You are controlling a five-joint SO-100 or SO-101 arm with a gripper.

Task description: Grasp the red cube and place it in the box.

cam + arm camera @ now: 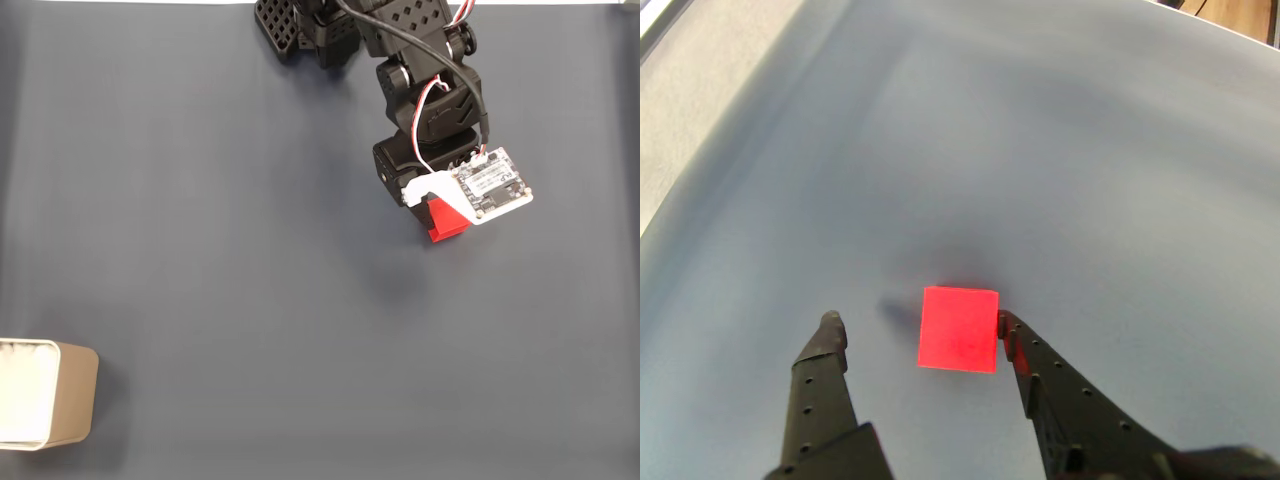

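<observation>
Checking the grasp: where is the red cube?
In the wrist view, the small red cube sits between the open claw, against its right finger.

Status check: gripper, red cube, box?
Gripper open, straddling small red cube; one finger at its edge. Tan cardboard box far off, bottom left in fixed view. Nothing between.

A dark grey-blue table carries everything. The red cube appears to rest on it right of centre, nearer the far edge in the fixed view. The box sits at the near left corner.
</observation>
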